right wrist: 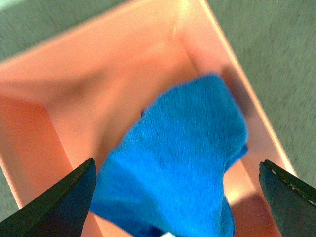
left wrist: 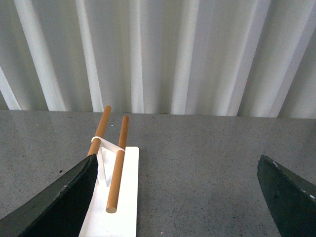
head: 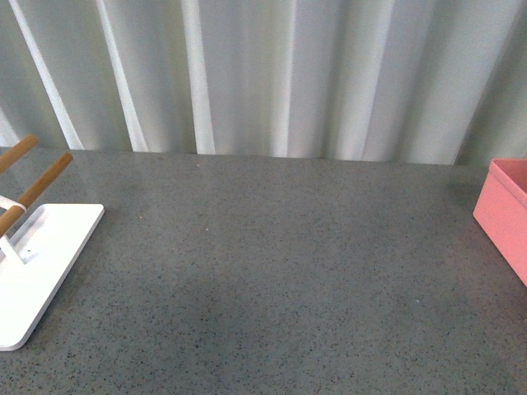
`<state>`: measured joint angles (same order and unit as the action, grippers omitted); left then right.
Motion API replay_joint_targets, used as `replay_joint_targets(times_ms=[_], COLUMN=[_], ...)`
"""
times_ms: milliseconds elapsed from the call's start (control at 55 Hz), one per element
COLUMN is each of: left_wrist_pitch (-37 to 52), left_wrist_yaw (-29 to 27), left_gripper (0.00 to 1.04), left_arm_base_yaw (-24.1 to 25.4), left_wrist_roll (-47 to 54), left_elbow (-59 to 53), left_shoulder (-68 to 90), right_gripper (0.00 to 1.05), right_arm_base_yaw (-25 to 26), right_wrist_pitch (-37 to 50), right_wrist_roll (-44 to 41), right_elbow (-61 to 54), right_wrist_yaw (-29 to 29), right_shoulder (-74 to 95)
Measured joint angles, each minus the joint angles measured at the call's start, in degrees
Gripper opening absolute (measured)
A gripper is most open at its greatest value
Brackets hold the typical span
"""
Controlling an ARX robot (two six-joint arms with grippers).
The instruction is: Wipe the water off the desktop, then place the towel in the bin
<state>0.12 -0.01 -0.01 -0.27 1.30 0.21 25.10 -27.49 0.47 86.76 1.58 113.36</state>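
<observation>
The right hand hangs above the pink bin with its two dark fingers spread wide, one at each side of the right wrist view. Between them, and below them, the blue towel lies bunched inside the bin, filling much of its floor and leaning up against one wall. Nothing is pinched between the fingers; the towel sits free of them. That view is somewhat blurred, so I cannot make out a label on the cloth.

The left hand is also spread wide and holds nothing. Past it, in its wrist view, stands a flat white stand with two wooden rods slanting up from it, resting on the speckled grey tabletop.

From the front, neither arm shows. The stand sits at the far left of the tabletop and a corner of the bin at the far right, well apart. Pale pleated curtains hang behind.
</observation>
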Motion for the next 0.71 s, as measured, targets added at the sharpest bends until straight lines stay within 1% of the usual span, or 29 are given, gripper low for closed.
replay_joint_targets(times_ms=[127,291,418,454,527,618,672,690,708], left_wrist_pitch=[0.0,0.0,0.0,0.0,0.0,0.0,0.0,0.0,0.0], left_wrist_yaw=[0.0,0.0,0.0,0.0,0.0,0.0,0.0,0.0,0.0], left_gripper=[0.98,0.98,0.98,0.98,0.98,0.98,0.98,0.98,0.98], left_arm_base_yaw=[0.0,0.0,0.0,0.0,0.0,0.0,0.0,0.0,0.0], left_wrist_roll=[0.0,0.0,0.0,0.0,0.0,0.0,0.0,0.0,0.0], left_elbow=[0.0,0.0,0.0,0.0,0.0,0.0,0.0,0.0,0.0], left_shoulder=[0.0,0.0,0.0,0.0,0.0,0.0,0.0,0.0,0.0], right_gripper=[0.98,0.98,0.98,0.98,0.98,0.98,0.98,0.97,0.94], right_arm_base_yaw=[-1.6,-4.6,-7.4,-8.5,-9.6,-9.5,-8.3,-8.0,-7.9], right_wrist_pitch=[6.9,14.2,18.0,18.8,19.5,20.5,22.5,23.6,27.2], right_wrist_roll=[-2.4,-6.9,-9.8,-11.0,-12.1,-12.4,-13.1,-12.7,-11.2], right_elbow=[-0.3,-7.0,-16.3,-20.8,-29.9,-36.8,-40.4,-41.2,-43.0], right_wrist_yaw=[3.0,8.8,15.0,17.5,20.7,21.6,21.2,20.7,19.5], right_shoulder=[-4.5,-16.7,-28.0,-32.5,-41.3,-48.1,-50.5,-50.7,-50.9])
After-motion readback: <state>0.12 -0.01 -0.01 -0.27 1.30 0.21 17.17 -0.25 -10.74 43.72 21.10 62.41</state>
